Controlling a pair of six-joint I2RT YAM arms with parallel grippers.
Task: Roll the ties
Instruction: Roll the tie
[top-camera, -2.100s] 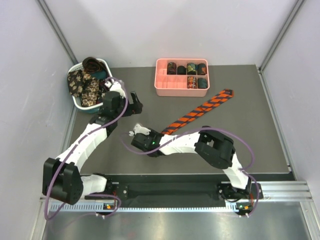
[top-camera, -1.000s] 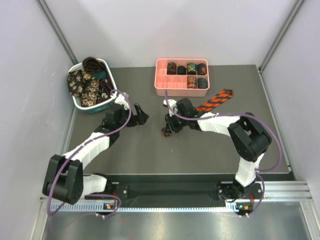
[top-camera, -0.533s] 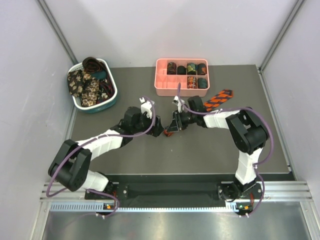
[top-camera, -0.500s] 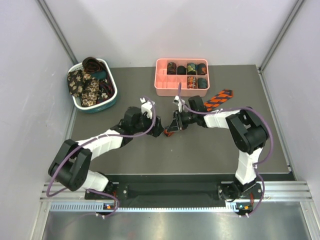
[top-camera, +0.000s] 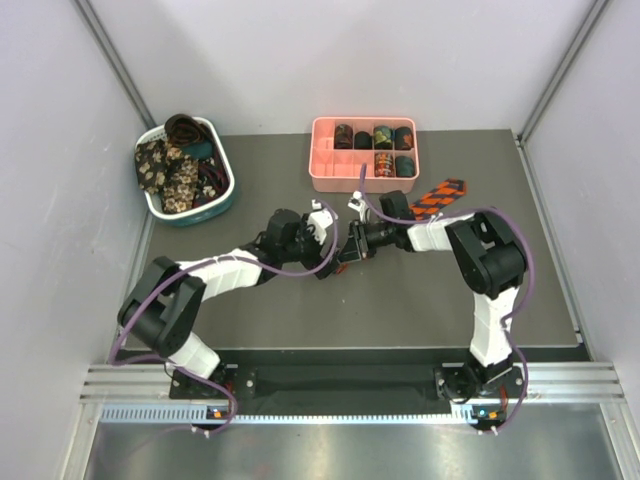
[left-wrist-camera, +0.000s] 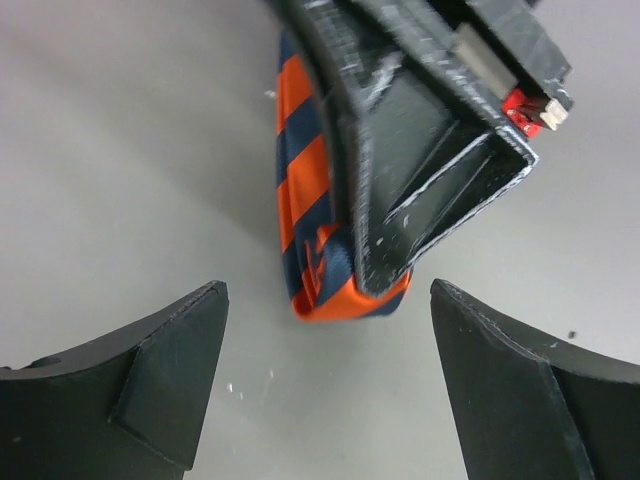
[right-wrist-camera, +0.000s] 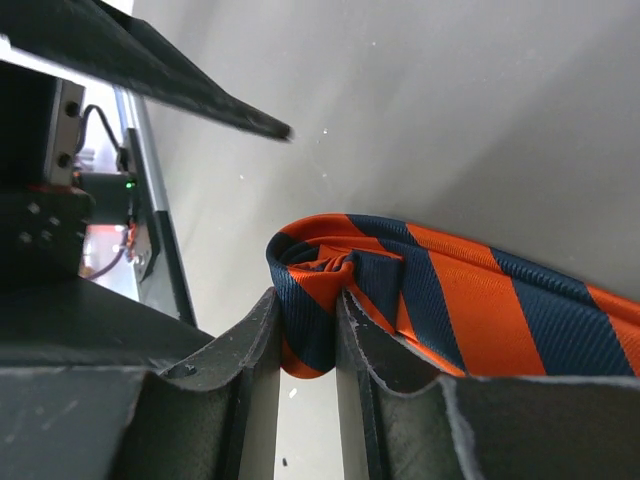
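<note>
Striped tie (right-wrist-camera: 450, 290) coil pinched in right end effector (right-wrist-camera: 307, 320); left end effector (left-wrist-camera: 327, 297) gaping, facing.

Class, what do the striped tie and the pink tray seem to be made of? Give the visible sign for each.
Striped tie: woven cloth, perhaps silk or polyester; fine ribbed weave, faint sheen, soft folds at its rolled end. Pink tray: likely moulded plastic, matt; even colour, smooth walls, rounded corners.
</note>
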